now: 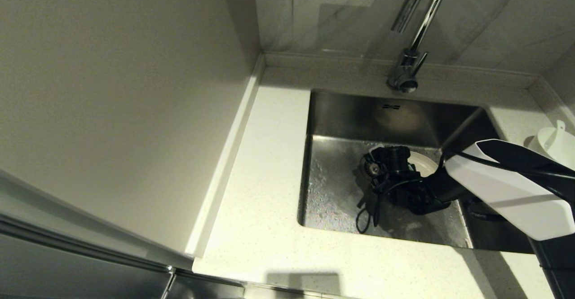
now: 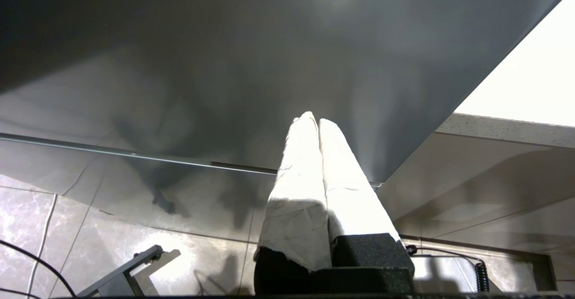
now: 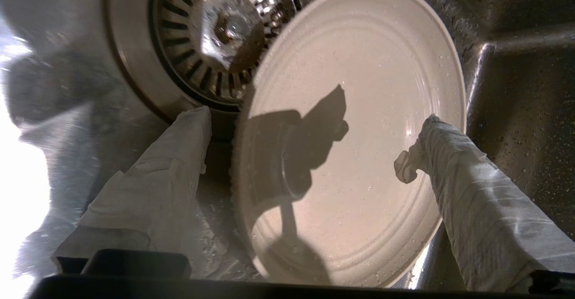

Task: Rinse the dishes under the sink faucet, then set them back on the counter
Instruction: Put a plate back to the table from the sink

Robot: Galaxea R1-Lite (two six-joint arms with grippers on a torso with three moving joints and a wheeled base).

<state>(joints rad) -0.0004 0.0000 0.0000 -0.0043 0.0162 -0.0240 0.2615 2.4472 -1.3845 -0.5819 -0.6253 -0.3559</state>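
The cream plate [image 3: 359,110] lies wet on the floor of the steel sink [image 1: 332,186], beside the round drain strainer [image 3: 215,29]. My right gripper [image 3: 312,119] is down in the basin and open. One taped finger [image 3: 179,155] stands outside the plate's rim by the strainer, the other [image 3: 453,164] over the plate's opposite side. In the head view a bit of the plate [image 1: 424,162] shows behind the right gripper [image 1: 382,166]. A white bowl [image 1: 555,146] with a white spoon handle [image 1: 559,126] sits on the counter [image 1: 265,178] at the far right. The left gripper [image 2: 313,120] is shut and empty, parked above counter height.
The chrome gooseneck faucet [image 1: 413,43] rises behind the sink, the top of its arch out of frame. Two overflow slots [image 1: 391,106] mark the sink's back wall. A tall wall panel [image 1: 112,88] borders the counter on the left.
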